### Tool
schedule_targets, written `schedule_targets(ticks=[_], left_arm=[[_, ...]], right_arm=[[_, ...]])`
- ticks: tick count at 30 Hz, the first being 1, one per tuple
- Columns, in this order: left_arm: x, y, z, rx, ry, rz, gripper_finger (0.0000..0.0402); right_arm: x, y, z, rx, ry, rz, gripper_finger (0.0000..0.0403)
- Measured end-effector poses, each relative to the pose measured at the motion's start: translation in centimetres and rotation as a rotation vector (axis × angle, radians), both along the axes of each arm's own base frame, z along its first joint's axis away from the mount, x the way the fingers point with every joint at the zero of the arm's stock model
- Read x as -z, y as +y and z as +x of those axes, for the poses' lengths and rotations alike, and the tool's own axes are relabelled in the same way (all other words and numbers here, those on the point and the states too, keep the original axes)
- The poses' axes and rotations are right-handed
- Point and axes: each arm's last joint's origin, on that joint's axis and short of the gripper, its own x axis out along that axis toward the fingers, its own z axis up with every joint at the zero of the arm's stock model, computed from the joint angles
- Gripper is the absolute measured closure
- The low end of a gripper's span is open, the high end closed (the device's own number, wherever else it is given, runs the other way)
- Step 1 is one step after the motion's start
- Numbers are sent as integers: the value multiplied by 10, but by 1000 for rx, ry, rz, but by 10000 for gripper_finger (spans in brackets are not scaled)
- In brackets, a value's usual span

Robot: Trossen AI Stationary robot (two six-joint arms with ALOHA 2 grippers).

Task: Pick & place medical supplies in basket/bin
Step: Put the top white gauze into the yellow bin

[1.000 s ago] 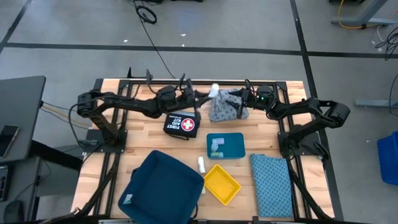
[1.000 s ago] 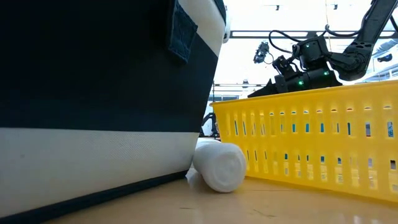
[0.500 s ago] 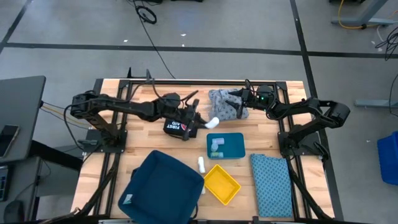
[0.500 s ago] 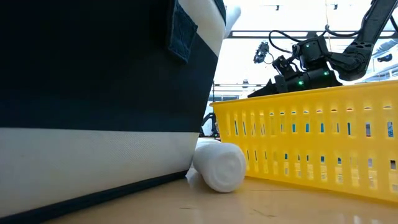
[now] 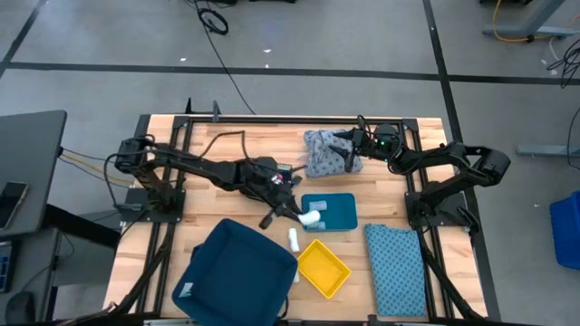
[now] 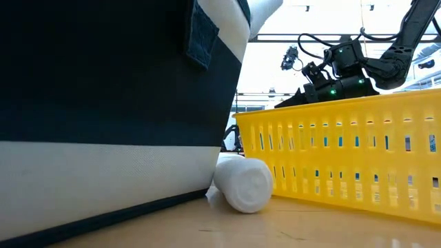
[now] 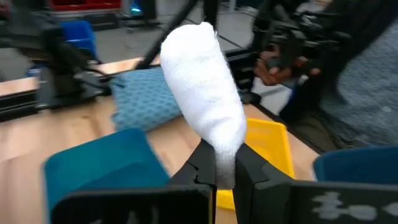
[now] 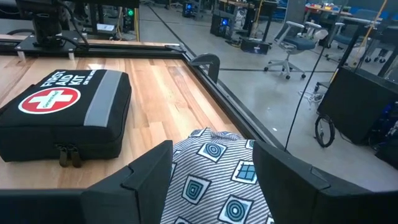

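A white roll [image 7: 205, 93] hangs above the left edge of the teal tray [image 5: 337, 213], with my left gripper [image 5: 297, 211] shut on it. In the low view its tip [image 6: 265, 9] peeks over the navy bin. At the far edge lies the grey-blue patterned cloth bundle [image 5: 322, 154], and my right gripper [image 5: 349, 156] reaches over it from the right. A second white roll [image 5: 293, 240] lies on the table between the navy bin [image 5: 236, 272] and the yellow basket [image 5: 323, 268]. The flat blue patterned cloth [image 5: 396, 269] lies near the right edge. My left gripper pinches one end of the white roll [image 7: 225, 163] between its two fingers. It comes in nearly level from the table's left and far side. The rest of the roll sticks out past the fingertips, lifted clear of the table. My right gripper has nothing between its two wide-set fingers [image 8: 149, 177], which come in nearly level from the table's right. The cloth lies below the gap between them. The bundle rests on the table.
A black first aid kit [image 8: 62, 112] lies left of the bundle, mostly under my left arm in the high view. The navy bin [image 6: 103, 103] and the yellow basket [image 6: 344, 158] stand at the near edge, with the loose roll [image 6: 241, 184] between them. Bare wood lies at the near left.
My left gripper has carried the white roll from the bundle at the far edge toward the near edge and downward, turning as it went. It is now over the teal tray's left edge. The roll has stayed clear of the table.
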Motion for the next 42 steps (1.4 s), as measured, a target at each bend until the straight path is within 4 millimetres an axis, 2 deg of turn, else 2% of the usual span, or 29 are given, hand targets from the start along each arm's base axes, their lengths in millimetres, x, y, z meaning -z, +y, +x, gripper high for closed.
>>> schedule_targets(ticks=[9, 20, 28, 36, 42], left_arm=[[8, -27, 37, 154, 135, 44, 391], [24, -41, 69, 259, 286, 124, 391], [35, -48, 72, 325, 309, 167, 391], [47, -67, 73, 344, 280, 289, 391], [49, -68, 72, 337, 283, 308, 391]], right_arm=[[0, 0, 0, 1, -2, -2, 170], [0, -1, -1, 14, 13, -31, 170], [1, -1, -1, 19, 20, -33, 170], [1, -2, -1, 35, 29, -41, 170], [1, -2, -1, 36, 29, -41, 170]])
